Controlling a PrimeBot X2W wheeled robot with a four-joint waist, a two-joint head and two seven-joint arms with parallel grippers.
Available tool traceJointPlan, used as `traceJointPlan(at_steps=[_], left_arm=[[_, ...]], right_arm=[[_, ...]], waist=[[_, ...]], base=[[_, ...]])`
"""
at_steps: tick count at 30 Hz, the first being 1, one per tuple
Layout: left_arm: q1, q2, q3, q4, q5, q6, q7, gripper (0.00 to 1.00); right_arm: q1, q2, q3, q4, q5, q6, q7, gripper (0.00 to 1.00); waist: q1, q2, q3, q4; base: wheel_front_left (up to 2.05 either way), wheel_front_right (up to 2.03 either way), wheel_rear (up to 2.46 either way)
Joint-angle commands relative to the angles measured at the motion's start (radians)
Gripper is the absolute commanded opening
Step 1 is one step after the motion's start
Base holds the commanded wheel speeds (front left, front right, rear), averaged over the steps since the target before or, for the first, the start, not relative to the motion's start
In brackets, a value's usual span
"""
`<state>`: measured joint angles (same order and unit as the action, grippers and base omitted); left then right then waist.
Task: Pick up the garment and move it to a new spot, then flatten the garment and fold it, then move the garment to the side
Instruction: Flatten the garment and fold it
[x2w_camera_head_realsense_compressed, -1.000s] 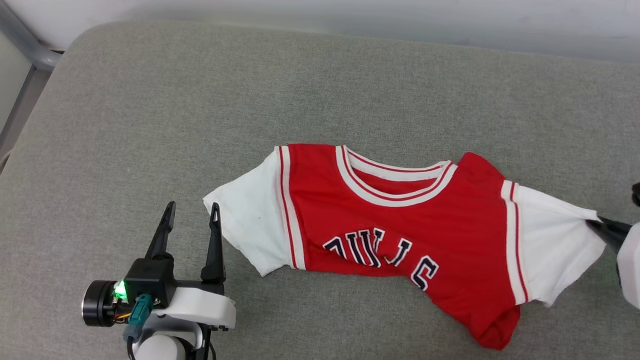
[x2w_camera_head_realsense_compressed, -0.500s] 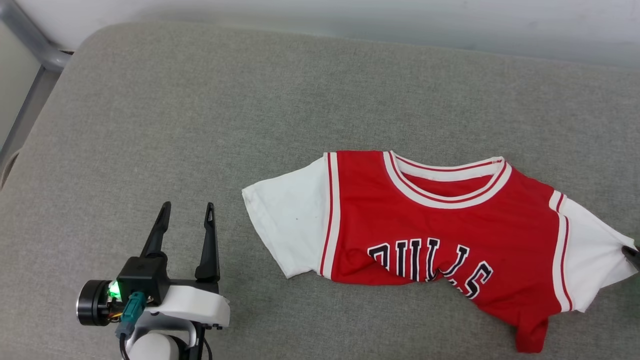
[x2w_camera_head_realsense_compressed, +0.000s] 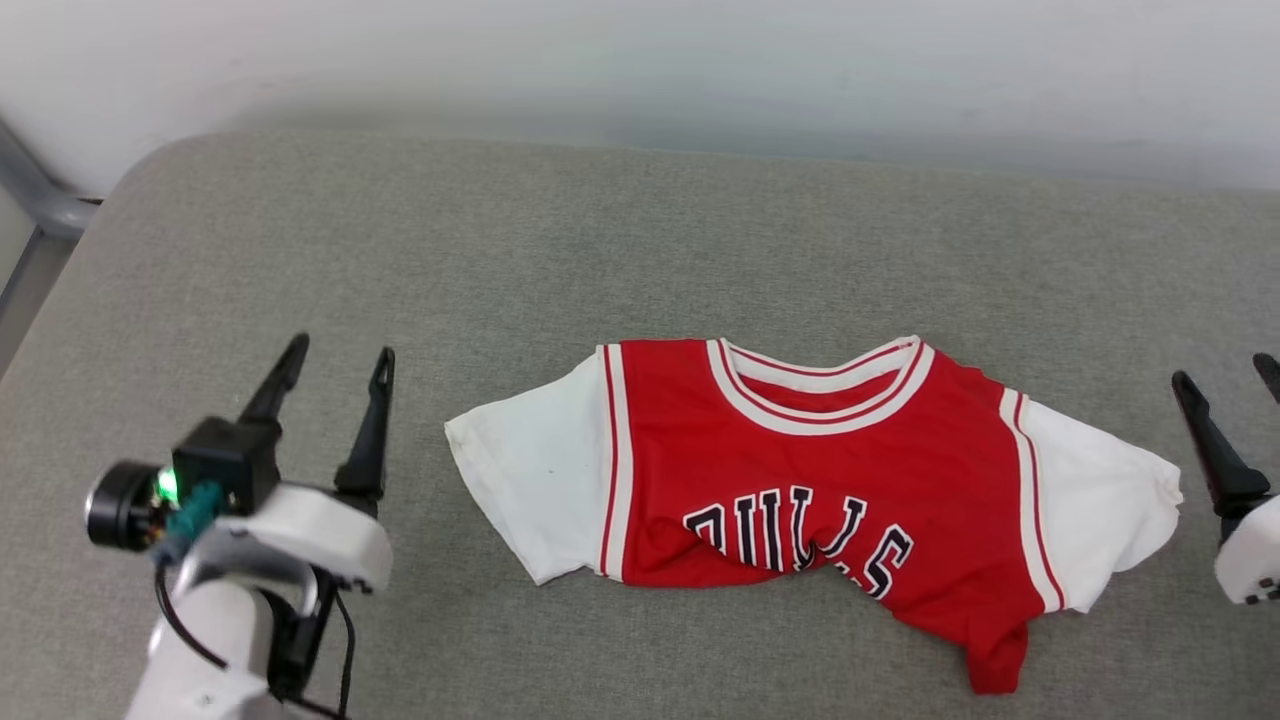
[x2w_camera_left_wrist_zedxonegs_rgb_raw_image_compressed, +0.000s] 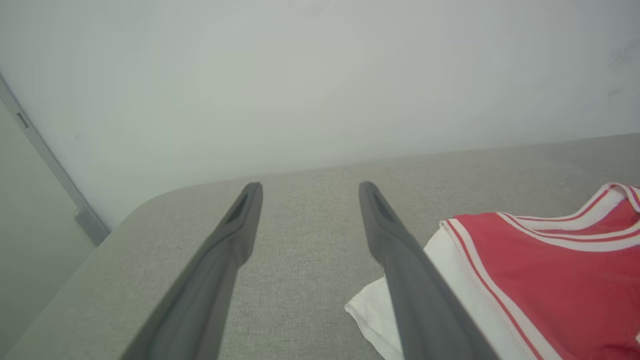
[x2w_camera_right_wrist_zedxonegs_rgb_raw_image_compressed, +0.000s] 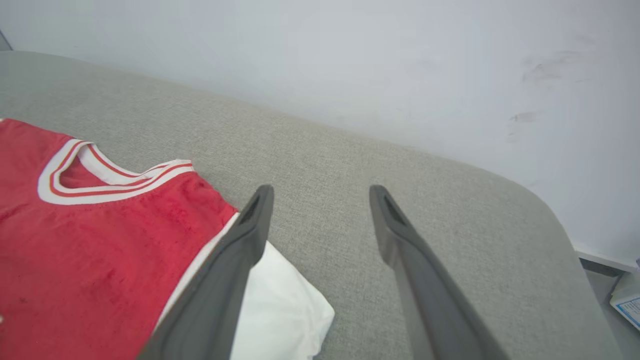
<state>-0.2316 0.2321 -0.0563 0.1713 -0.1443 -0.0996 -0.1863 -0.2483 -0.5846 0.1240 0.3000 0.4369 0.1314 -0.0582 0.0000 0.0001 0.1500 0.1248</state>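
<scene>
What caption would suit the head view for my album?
Red jersey rumpled on grey cushion between open left gripper and open right gripper.

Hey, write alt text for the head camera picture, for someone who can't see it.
A red T-shirt with white sleeves lies rumpled, chest up, on a grey cushion. The left gripper and the right gripper stand open, one beside each sleeve, holding nothing.
</scene>
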Motion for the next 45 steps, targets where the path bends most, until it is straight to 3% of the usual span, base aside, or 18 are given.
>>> traceJointPlan(at_steps=[1, 8, 14, 17, 20, 22, 24, 29, 42, 43, 44, 45], left_arm=[[-0.034, 0.017, -0.007, 0.001, -0.016, -0.009, 0.026, 1.0], [-0.178, 0.121, -0.066, 0.004, -0.139, -0.028, 0.247, 1.0], [-0.264, 0.22, -0.197, 0.014, -0.311, -0.029, 0.484, 1.0], [-0.304, 0.286, -0.287, 0.024, -0.385, -0.029, 0.633, 1.0], [-0.33, 0.317, -0.329, 0.025, -0.434, -0.029, 0.701, 1.0], [-0.372, 0.377, -0.429, 0.036, -0.502, -0.029, 0.83, 1.0], [-0.394, 0.394, -0.467, 0.049, -0.53, -0.03, 0.876, 1.0], [-0.439, 0.425, -0.552, 0.1, -0.573, -0.03, 0.94, 1.0], [-0.454, 0.423, -0.764, 0.265, -0.656, -0.03, 0.961, 1.0], [-0.454, 0.423, -0.778, 0.265, -0.664, -0.03, 0.952, 0.43], [-0.456, 0.423, -0.782, 0.266, -0.674, -0.03, 0.933, 0.0], [-0.458, 0.423, -0.785, 0.27, -0.68, -0.03, 0.912, 0.0]], right_arm=[[0.024, 0.035, -0.027, -0.031, -0.025, -0.001, -0.01, 1.0], [0.128, 0.199, -0.135, -0.238, -0.154, -0.001, -0.012, 1.0], [0.202, 0.312, -0.17, -0.355, -0.221, -0.001, 0.005, 1.0], [0.215, 0.327, -0.169, -0.364, -0.232, -0.001, 0.005, 1.0], [0.217, 0.331, -0.164, -0.365, -0.233, -0.001, 0.003, 1.0], [0.2, 0.334, -0.154, -0.363, -0.226, -0.001, -0.003, 1.0], [0.187, 0.33, -0.149, -0.357, -0.222, -0.001, -0.007, 1.0], [0.159, 0.322, -0.135, -0.346, -0.215, -0.001, -0.016, 1.0], [0.123, 0.317, -0.125, -0.316, -0.203, -0.001, -0.039, 1.0], [0.123, 0.316, -0.126, -0.314, -0.203, -0.001, -0.039, 1.0], [0.124, 0.316, -0.128, -0.312, -0.204, -0.001, -0.04, 1.0], [0.124, 0.315, -0.13, -0.31, -0.202, -0.001, -0.041, 1.0]], waist=[[0.0, -0.0001, -0.005, -0.011], [0.0, -0.0001, 0.01, -0.039], [0.0, -0.0001, 0.039, -0.061], [0.0, -0.0001, 0.054, -0.073], [0.0, -0.0001, 0.065, -0.081], [0.0, -0.0001, 0.09, -0.098], [0.0, -0.0001, 0.103, -0.106], [0.0, -0.0001, 0.141, -0.128], [0.0, -0.0001, 0.189, -0.161], [0.0, -0.0001, 0.188, -0.162], [0.0, -0.0001, 0.185, -0.162], [0.0, -0.0001, 0.181, -0.162]], base=[[0.0, 0.0, 0.0], [0.0, 0.0, 0.0], [0.0, 0.0, 0.0], [0.0, 0.0, 0.0], [0.0, 0.0, 0.0], [0.0, 0.0, 0.0], [0.0, 0.0, 0.0], [0.0, 0.0, 0.0], [0.0, 0.0, 0.0], [0.0, 0.0, 0.0], [0.0, 0.0, 0.0], [0.0, 0.0, 0.0]])
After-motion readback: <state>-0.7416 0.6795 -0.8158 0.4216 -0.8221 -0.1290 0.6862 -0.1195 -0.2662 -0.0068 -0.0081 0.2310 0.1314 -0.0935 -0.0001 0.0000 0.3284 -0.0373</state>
